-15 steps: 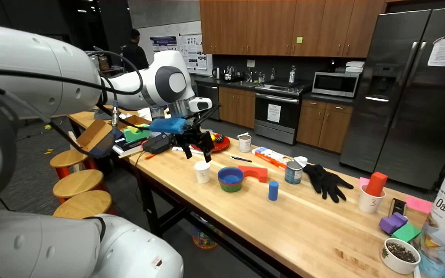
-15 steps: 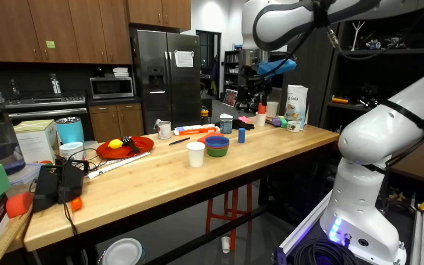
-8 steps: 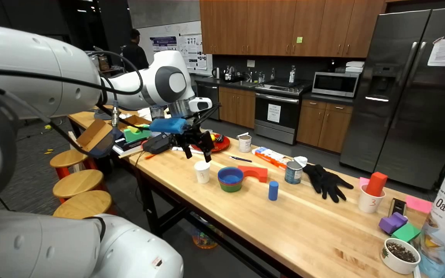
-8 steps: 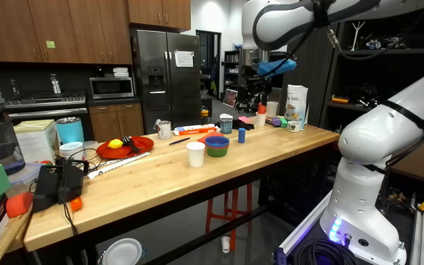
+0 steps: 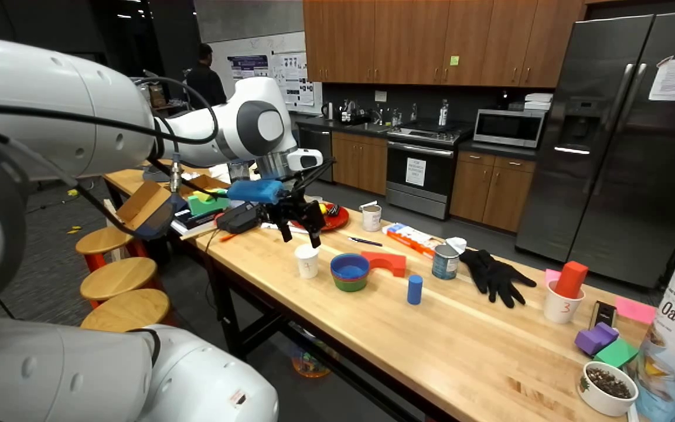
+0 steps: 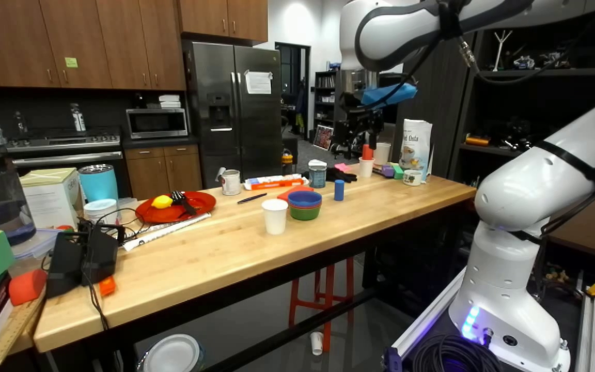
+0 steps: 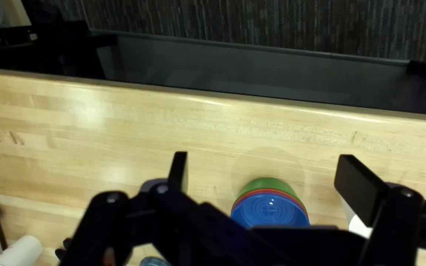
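Observation:
My gripper (image 5: 301, 239) is open and empty, pointing down above the wooden table. In the wrist view its fingers (image 7: 262, 160) stand wide apart, with a stack of bowls (image 7: 268, 208), blue on top and green at the bottom, showing between them, lower down on the table. In an exterior view the stack (image 5: 349, 266) stands beside a white paper cup (image 5: 307, 266). The cup also shows in the wrist view (image 7: 359, 226), partly behind the right finger. A red arch block (image 5: 385, 264) and an upright blue cylinder (image 5: 414, 289) stand near the bowls.
A red plate (image 6: 145, 211) holds a yellow lemon and a black fork. Cans (image 5: 445, 262), an orange-white box (image 5: 411, 239) and black gloves (image 5: 493, 275) line the far side. A cup (image 5: 561, 308) with a red block and an oats bag (image 5: 674, 340) stand at one end.
My arm and gripper have stayed practically still in both exterior views. The things on the table have not moved.

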Robot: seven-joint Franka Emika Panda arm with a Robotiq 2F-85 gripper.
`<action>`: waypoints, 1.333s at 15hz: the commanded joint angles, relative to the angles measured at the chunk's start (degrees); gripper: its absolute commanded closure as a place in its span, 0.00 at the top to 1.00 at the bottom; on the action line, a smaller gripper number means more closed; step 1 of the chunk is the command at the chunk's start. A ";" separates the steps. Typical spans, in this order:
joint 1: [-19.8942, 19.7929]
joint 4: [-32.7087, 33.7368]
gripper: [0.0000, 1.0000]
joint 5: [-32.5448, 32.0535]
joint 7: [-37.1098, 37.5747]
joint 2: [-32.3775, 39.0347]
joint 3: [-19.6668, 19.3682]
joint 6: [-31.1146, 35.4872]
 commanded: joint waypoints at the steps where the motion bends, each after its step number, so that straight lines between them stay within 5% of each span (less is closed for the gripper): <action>1: -1.90 -0.49 1.00 -0.25 4.48 -0.31 -1.57 -0.77; 13: -9.79 -9.60 1.00 -1.02 11.99 -2.89 -5.61 14.61; 20: -14.92 -11.63 1.00 -5.59 18.32 -5.19 -3.60 17.22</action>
